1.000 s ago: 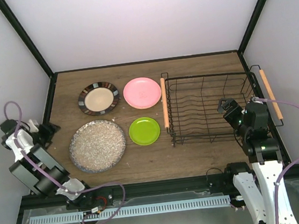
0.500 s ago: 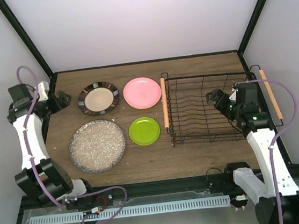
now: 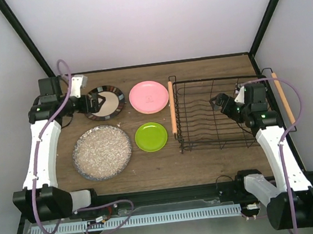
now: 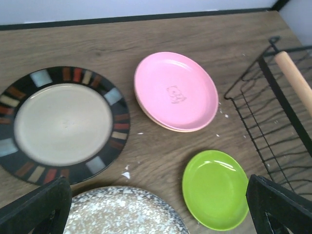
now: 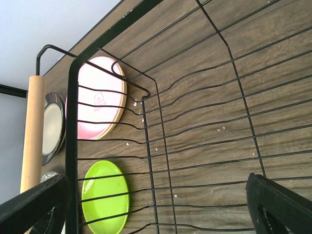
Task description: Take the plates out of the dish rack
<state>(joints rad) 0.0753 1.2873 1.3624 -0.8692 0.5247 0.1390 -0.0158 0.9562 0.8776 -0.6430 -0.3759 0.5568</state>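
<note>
A: 4 plates sit in plain view on the table (image 3: 168, 169): the speckled grey plate (image 3: 101, 152), cream plate (image 3: 109, 103), pink plate (image 3: 148, 96) and lime green plate (image 3: 151, 136). The dish rack (image 3: 214, 80) looks empty.

B: A paler rim (image 4: 163, 126) peeks out under the pink plate, so that is probably a stack of 2.

A: What could go wrong? The right gripper (image 3: 221, 101) hangs above the rack, jaws wide, holding nothing. A careless dip could hook a wire and shove the rack into the lime green plate.

B: The left gripper (image 3: 90, 102), also spread wide and empty, hovers over the cream plate's rim. Dropping lower could chip it or push it against the pink plate.
</note>
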